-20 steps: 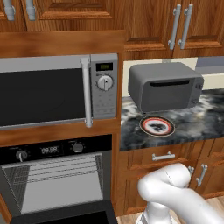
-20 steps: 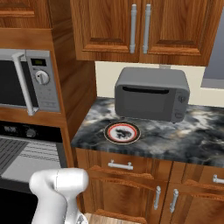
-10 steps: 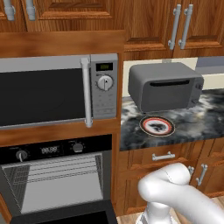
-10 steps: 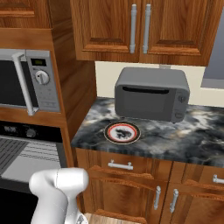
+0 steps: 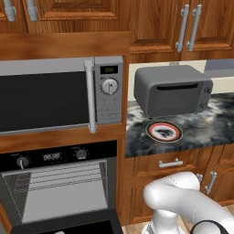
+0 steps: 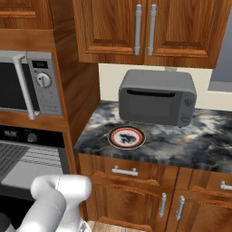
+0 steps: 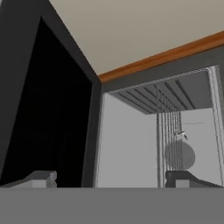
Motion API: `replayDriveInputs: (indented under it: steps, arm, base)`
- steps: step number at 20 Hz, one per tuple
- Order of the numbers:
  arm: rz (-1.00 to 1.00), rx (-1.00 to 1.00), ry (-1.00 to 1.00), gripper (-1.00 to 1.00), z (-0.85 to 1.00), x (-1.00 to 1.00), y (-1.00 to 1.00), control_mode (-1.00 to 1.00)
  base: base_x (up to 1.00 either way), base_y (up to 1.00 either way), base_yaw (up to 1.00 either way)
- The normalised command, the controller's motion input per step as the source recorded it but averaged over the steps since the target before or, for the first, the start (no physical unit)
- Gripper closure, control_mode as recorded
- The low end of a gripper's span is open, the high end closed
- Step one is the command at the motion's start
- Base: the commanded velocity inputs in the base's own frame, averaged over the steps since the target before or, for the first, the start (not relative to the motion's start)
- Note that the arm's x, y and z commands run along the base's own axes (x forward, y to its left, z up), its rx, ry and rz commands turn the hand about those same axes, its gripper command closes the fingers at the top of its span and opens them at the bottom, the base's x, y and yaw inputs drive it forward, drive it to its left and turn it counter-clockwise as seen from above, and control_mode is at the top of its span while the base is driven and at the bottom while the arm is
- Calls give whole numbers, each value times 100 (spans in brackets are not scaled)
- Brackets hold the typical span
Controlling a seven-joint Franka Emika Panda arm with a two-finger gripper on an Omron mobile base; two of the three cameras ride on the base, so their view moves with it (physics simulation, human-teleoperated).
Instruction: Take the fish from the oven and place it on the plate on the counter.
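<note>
The oven is the landmark here. Its door stands open, and the grey inside with wire racks can be seen from the left base view. Directly above the oven sits a silver microwave with a vertical handle.

In the hand view the claw is spread wide — its two dark tips stand far apart at the bottom, with nothing between them. This view is rolled to the side, so the racks look like upright lines. It looks into the oven, and the claw is in front of the opening. A tiny pale thing on the racks, deep inside the oven, seems to be the fish; it is too small to be sure of its shape. It is well apart from the claw.

To the right of the oven is the dark marbled surface. The plate lies on it near its front edge — bare, with a dark motif in the white centre. Just behind the plate stands a grey toaster oven.
</note>
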Motion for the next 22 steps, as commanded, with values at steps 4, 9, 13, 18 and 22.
replayDriveInputs:
  steps: [4, 9, 13, 18, 22]
  arm:
    - [0, -3, 13, -100, 0, 47, 8, -100]
    - [-1, -3, 5, -100, -1, 49, 19, -100]
    - [-4, -3, 1, -100, -11, 48, 27, -100]
    - [-10, -5, 0, -100, -9, 39, 35, -100]
    - [-12, -6, 0, -100, -14, 51, 35, -100]
  base:
    - [0, 0, 0]
    - [0, 0, 0]
    - [0, 0, 0]
    - [0, 0, 0]
    - [0, 0, 0]
